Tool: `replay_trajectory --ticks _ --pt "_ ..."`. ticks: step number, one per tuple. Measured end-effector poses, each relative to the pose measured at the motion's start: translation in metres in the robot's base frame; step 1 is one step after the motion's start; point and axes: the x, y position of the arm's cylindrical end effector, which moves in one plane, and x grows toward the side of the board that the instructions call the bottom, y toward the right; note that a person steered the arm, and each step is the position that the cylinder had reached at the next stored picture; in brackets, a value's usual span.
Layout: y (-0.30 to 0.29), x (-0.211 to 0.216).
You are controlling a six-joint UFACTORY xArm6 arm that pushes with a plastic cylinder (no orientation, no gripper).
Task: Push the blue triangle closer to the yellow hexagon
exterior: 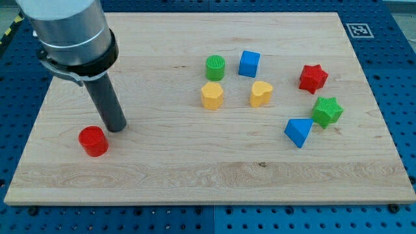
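Observation:
The blue triangle (pixel 298 132) lies at the view's right, just below and left of a green star (pixel 327 111). The yellow hexagon (pixel 212 95) sits near the middle of the board, well to the triangle's left and a little higher. My tip (pixel 116 128) rests on the board at the view's left, just up and right of a red cylinder (pixel 93 141), far from both the triangle and the hexagon.
A yellow heart (pixel 260 93) lies between the hexagon and the triangle. A green cylinder (pixel 215 67) and a blue cube (pixel 249 64) stand above them. A red star (pixel 312 78) is at the upper right. The wooden board (pixel 195 175) ends near the view's bottom.

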Motion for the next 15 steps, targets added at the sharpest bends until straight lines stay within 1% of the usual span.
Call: replay_trajectory --ticks 1,3,4,5,6,7,8,9,10,11,12,13,14,15 --pt "-0.014 0.003" --pt "-0.023 0.041" --pt "0.011 0.035" --pt "0.101 0.027" --pt "0.179 0.035" --pt "0.245 0.064" --pt "0.289 0.108" --pt "0.372 0.111" --pt "0.394 0.082" --pt "0.374 0.034" --pt "0.372 0.024" --pt "0.335 0.024" --pt "0.266 0.018" --pt "0.193 0.003"
